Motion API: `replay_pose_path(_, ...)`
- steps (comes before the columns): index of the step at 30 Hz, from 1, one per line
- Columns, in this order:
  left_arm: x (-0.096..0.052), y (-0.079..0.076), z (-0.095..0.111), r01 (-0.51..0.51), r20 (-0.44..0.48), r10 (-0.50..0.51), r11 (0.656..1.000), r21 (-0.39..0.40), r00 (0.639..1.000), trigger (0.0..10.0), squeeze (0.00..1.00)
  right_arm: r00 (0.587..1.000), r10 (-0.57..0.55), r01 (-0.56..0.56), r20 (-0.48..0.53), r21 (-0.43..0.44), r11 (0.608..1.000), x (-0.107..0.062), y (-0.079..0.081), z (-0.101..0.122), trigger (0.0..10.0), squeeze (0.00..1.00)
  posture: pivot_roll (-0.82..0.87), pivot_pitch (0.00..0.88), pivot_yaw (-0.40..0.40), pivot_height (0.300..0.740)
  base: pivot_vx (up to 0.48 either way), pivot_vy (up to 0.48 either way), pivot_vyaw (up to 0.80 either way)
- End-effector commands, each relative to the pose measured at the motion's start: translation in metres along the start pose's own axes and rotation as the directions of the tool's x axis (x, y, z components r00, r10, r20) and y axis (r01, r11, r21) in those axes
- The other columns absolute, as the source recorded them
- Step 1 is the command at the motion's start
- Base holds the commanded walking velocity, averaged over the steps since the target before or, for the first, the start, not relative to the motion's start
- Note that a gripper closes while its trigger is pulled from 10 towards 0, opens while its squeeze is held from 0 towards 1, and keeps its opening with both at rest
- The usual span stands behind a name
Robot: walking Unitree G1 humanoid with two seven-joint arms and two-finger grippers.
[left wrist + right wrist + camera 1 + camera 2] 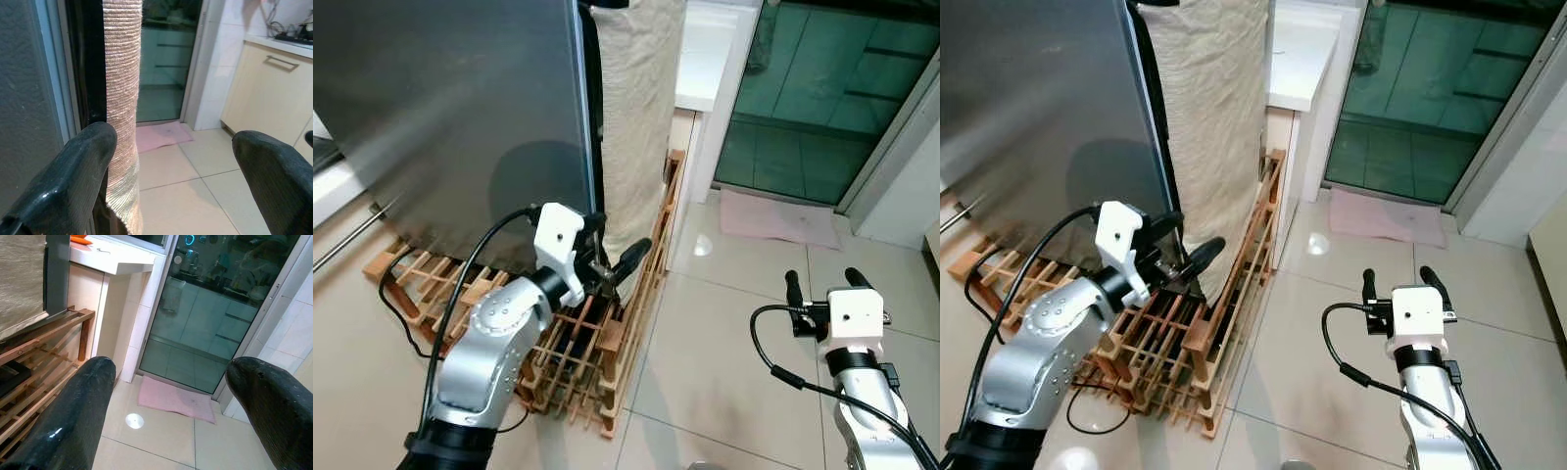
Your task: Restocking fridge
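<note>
The grey fridge (450, 117) fills the upper left of the frame. The left hand (619, 266), fingers spread, reaches its door edge, perhaps touching. The right hand (822, 284) hovers spread over floor tiles (724, 343) lower right.

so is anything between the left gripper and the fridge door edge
Nothing visible stands between them. The open left gripper is right at the lower corner of the grey metal fridge door. A beige woven cloth hangs just beyond that edge, above the wooden slatted rack.
</note>
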State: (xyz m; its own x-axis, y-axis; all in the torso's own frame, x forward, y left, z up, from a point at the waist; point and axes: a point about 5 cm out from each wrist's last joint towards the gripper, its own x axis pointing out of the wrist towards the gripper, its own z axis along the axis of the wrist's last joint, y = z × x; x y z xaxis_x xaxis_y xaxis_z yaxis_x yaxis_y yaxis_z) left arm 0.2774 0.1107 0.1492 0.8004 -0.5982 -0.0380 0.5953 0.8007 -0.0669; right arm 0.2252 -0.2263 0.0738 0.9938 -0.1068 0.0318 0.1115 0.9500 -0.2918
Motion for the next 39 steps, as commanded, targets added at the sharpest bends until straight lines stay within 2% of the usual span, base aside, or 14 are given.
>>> replay_pose_path(1,0.003,0.006,0.001,-0.059,-0.027,0.059,0.998,0.0,0.998,10.0,0.0,1.0,-0.013,0.013,0.015,0.006,1.0,0.005,-0.001,0.003,10.0,0.0,-0.14,0.0,0.013,0.726,0.0,0.0,0.0)
replay_pose_path(13,0.005,0.011,0.0,-0.142,-0.05,0.14,0.989,-0.038,0.989,10.0,0.0,1.0,-0.006,0.006,0.019,-0.003,1.0,0.004,-0.002,0.003,10.0,0.0,-0.15,0.0,0.002,0.726,0.0,0.0,0.0)
replay_pose_path(14,0.006,0.013,0.0,-0.186,-0.063,0.183,0.982,-0.042,0.981,10.0,0.0,1.0,-0.005,0.005,0.019,-0.003,1.0,0.004,-0.002,0.003,10.0,0.0,-0.15,0.0,0.001,0.726,0.0,0.0,0.0)
replay_pose_path(15,0.006,0.013,0.0,-0.186,-0.063,0.183,0.982,-0.042,0.981,10.0,0.0,1.0,-0.005,0.005,0.019,-0.003,1.0,0.004,-0.002,0.003,10.0,0.0,-0.15,0.0,0.001,0.726,0.0,0.0,0.0)
replay_pose_path(16,0.008,0.019,-0.002,-0.262,-0.084,0.258,0.964,-0.036,0.962,10.0,0.0,1.0,-0.002,0.002,0.021,0.001,1.0,0.004,-0.001,0.004,10.0,0.0,-0.15,0.0,0.0,0.726,0.0,0.0,0.0)
replay_pose_path(18,0.008,0.023,-0.003,-0.301,-0.093,0.297,0.953,-0.027,0.95,10.0,0.0,1.0,0.0,0.0,0.022,0.004,1.0,0.004,-0.001,0.004,10.0,0.0,-0.15,0.0,-0.001,0.726,0.0,0.0,0.0)
replay_pose_path(27,0.013,0.022,0.0,-0.323,-0.085,0.319,0.946,-0.029,0.944,10.0,0.0,1.0,0.016,-0.016,0.012,0.019,1.0,-0.001,0.003,0.002,10.0,0.0,-0.15,0.0,-0.001,0.726,0.0,0.0,0.0)
replay_pose_path(33,0.008,0.037,0.003,-0.413,-0.079,0.411,0.91,-0.022,0.908,10.0,0.0,1.0,0.016,-0.016,0.006,0.018,1.0,0.001,0.003,0.0,10.0,0.0,-0.13,0.0,-0.006,0.726,0.0,0.0,0.0)
replay_pose_path(39,0.006,0.035,0.008,-0.402,-0.044,0.401,0.915,-0.037,0.915,10.0,0.0,0.999,0.03,-0.03,0.014,0.027,0.999,0.005,0.008,0.002,10.0,0.0,-0.11,0.0,-0.017,0.726,0.0,0.0,0.0)
